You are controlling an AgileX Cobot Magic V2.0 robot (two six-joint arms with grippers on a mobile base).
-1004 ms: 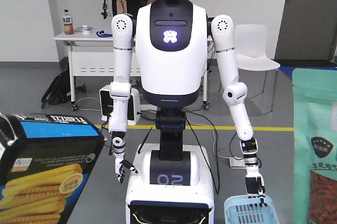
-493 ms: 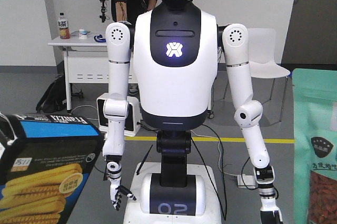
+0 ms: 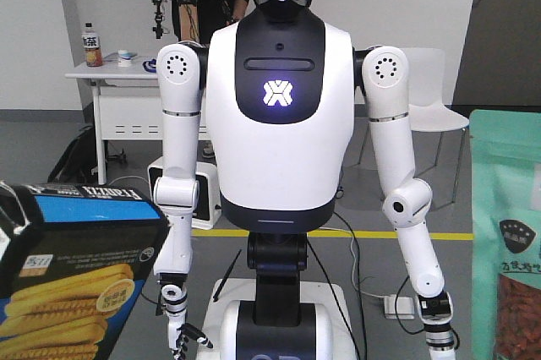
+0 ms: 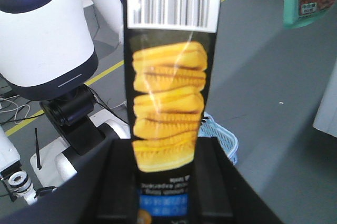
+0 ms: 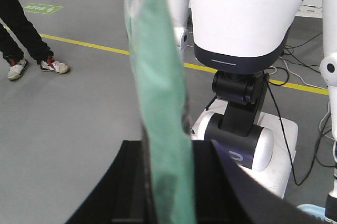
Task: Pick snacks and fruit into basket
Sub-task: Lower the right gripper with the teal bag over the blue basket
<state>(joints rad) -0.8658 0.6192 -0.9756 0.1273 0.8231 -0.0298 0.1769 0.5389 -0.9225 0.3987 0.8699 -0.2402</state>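
The black Franzzi box with the yellow biscuit picture stands upright between the fingers of my left gripper, which is shut on it. It fills the lower left of the front view. My right gripper is shut on the teal pouch, seen edge-on; its face with the black label shows at the right of the front view. The light blue basket peeks out behind the box, low by the white robot's base, and a corner of the basket shows in the right wrist view. No fruit is in view.
A white humanoid robot on a wheeled base stands close in front, arms hanging down. Behind it are a white table with a bottle, a white chair and a person. Cables lie on the grey floor.
The white robot looms larger and nearer than a second ago. The basket in its lowered hand has dropped below the front view's bottom edge. Box and pouch stay held.
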